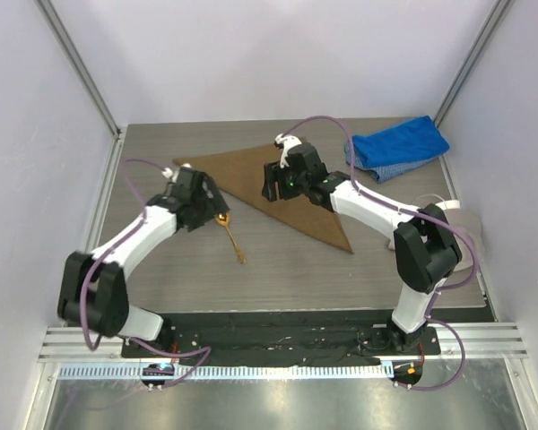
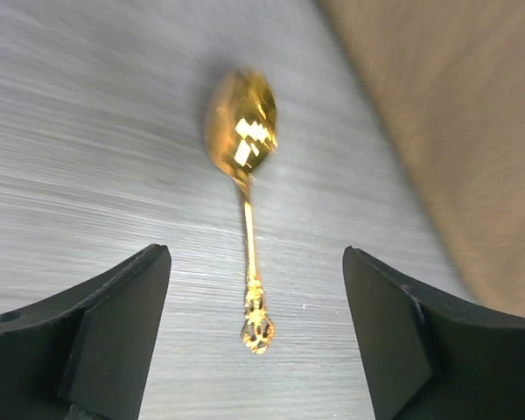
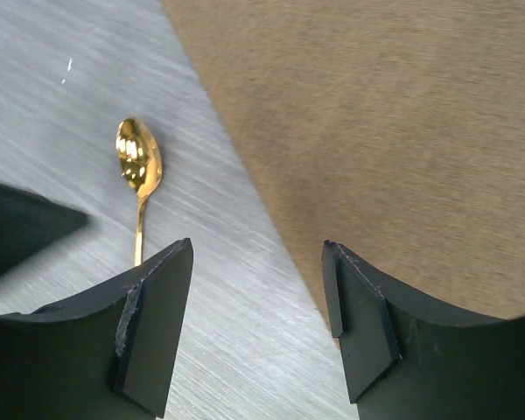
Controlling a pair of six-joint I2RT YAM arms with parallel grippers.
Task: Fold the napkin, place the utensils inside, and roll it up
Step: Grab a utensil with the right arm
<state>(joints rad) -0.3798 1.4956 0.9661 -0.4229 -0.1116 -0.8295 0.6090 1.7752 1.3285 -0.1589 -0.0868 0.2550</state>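
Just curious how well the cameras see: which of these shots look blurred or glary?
Left wrist view: the spoon flares with bright glare on its bowl, and the napkin is smeared soft. Right wrist view: sharper, only mild glints. Top view: evenly lit and mostly crisp, but the moving left arm is blurred.

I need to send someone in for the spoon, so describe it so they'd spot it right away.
On the grey table, find the tan-brown triangular napkin in the middle. Just off its near left edge, on bare tabletop, lies the spoon. It is the only shiny gold metal thing there, small, with a round bowl and thin ornate handle.
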